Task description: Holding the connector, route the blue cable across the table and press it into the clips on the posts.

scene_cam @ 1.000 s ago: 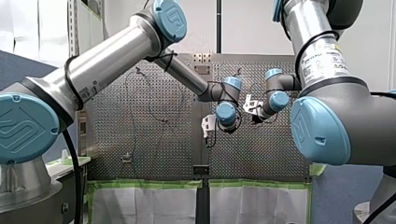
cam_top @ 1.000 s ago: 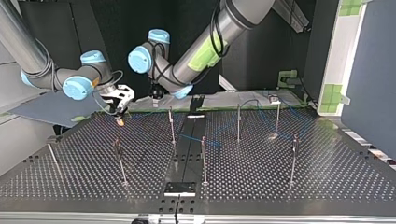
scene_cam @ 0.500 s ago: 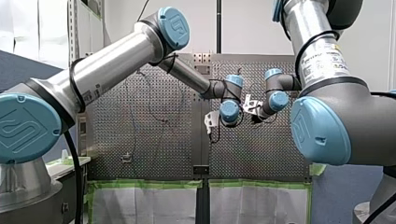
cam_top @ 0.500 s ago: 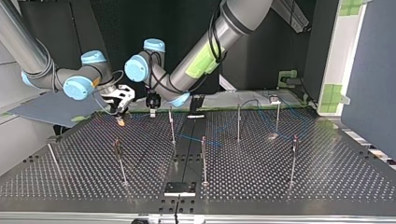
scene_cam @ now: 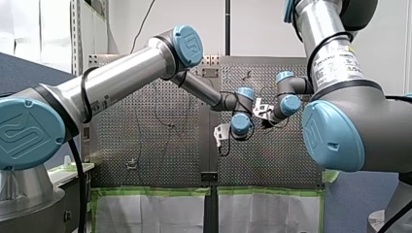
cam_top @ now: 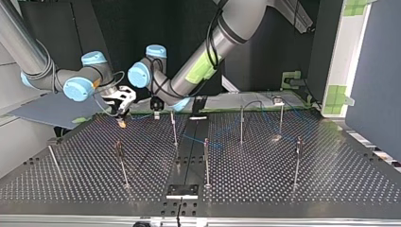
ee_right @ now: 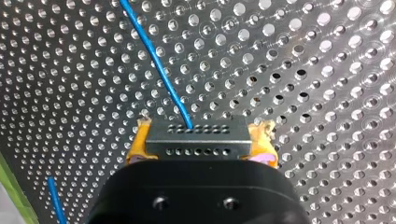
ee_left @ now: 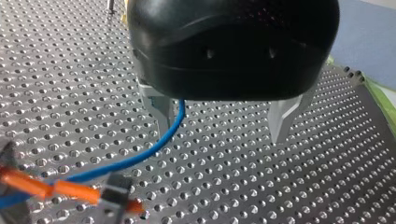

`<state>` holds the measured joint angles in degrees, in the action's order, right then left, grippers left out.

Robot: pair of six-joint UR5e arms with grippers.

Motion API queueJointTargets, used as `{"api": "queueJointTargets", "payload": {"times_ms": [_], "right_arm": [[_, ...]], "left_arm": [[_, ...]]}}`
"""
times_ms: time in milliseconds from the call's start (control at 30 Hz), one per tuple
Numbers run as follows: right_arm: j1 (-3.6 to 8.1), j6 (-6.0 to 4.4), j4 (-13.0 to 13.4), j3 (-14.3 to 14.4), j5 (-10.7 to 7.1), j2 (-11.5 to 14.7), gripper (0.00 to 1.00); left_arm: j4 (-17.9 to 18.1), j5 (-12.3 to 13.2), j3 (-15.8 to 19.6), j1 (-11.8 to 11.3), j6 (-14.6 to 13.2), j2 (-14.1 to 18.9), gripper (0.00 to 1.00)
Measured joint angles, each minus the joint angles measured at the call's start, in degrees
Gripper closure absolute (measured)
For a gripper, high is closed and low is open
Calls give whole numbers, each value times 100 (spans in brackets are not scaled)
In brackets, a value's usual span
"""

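Near the table (cam_top: 293, 184) edge, my right tool (cam_top: 121, 110) clamps the connector (ee_right: 198, 134).

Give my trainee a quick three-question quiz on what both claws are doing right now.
1. True or false: my left claw is shut on the blue cable.
2. My right claw holds: A the connector; B a screwdriver; C nothing.
3. Fill in: my right claw's pads are ____.
Key: 1 false, its fingers stand apart with the cable running between them; 2 A; 3 yellow.
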<state>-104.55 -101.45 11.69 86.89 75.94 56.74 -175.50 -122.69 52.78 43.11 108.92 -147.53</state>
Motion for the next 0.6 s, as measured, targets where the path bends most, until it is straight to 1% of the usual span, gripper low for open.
{"api": "queueJointTargets", "payload": {"times_ms": [33, 67, 100, 133, 167, 200, 233, 300, 333, 367, 600], "right_arm": [[2, -2, 0, 0, 0, 0, 100], [4, -2, 0, 0, 0, 0, 100], [4, -2, 0, 0, 0, 0, 100], [4, -1, 1, 0, 0, 0, 100], [4, -1, 0, 0, 0, 0, 100], [5, 0, 0, 0, 0, 0, 100], [5, 0, 1, 0, 0, 0, 100], [3, 0, 0, 0, 0, 0, 100], [3, 0, 0, 0, 0, 0, 100], [2, 0, 1, 0, 0, 0, 100], [0, 4, -6, 0, 1, 0, 100]], "left_arm": [[-1, -18, -4, 9, 5, -4, 1], [0, -31, -9, 18, 7, -7, 10], [0, -36, -10, 26, 6, -8, 27], [-1, -36, -9, 33, 5, -10, 27], [0, -39, -10, 39, 2, -10, 38], [1, -38, -9, 44, -2, -10, 56], [2, -37, -9, 48, -7, -10, 56], [5, -34, -11, 55, -19, -8, 81], [8, -33, -12, 57, -22, -8, 81], [14, -34, -16, 60, -22, -7, 99], [16, -60, -96, 66, 12, -7, 99]]}}
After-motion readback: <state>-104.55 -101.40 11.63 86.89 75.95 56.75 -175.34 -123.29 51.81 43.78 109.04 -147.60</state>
